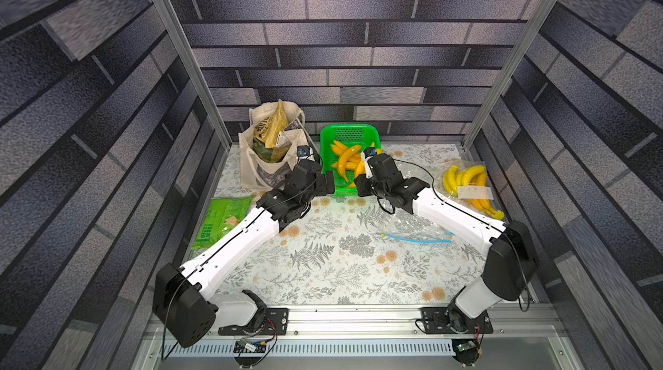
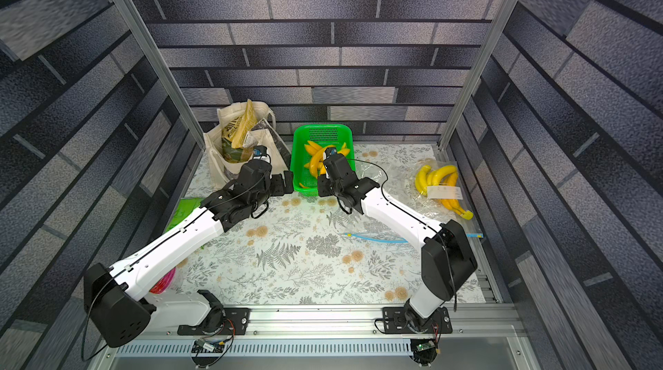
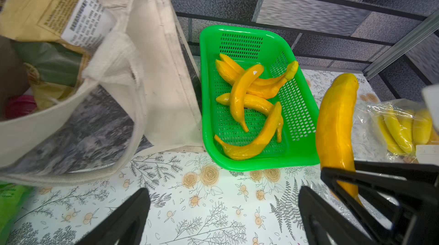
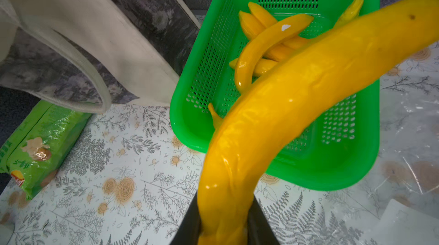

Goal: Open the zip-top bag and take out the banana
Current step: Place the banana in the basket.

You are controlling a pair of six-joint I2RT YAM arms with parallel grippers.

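Right wrist view: right gripper [image 4: 223, 228] is clamped on the stem end of the banana [image 4: 297, 94], jaws part closed, one on each side of it.
Banana location: out of the zip-top bag [image 1: 412, 233] and in the air, held only by the right gripper.
Long axis: runs from the gripper straight ahead toward the green basket [image 4: 187, 122], curving as it goes.
Key relation: in both top views the banana hangs over the basket rim on the right arm's side, not over the middle; I judge a small shift inward is needed before letting go.
Nearer arm: right, it already has the banana.
Left gripper [image 3: 223, 217]: spread wide, nothing in it, parked just beside the basket's near corner on its own side.
Zip-top bag: lies flat on the table [image 1: 323, 271], partly under the right arm, blue zip strip showing; still has bananas in it.
Basket contents: loose bananas [image 3: 247, 103] crossed over the middle, bare mesh along the right arm's side.
Edges: tote bag [image 1: 265, 156] stands against the basket's far side from the banana.
Open room: bananas still in the bag are well apart; green packet [image 1: 222, 221] is behind the left arm; table in front of the basket is bare.
Risk, my guess: the tip could catch the rim if lowered here.
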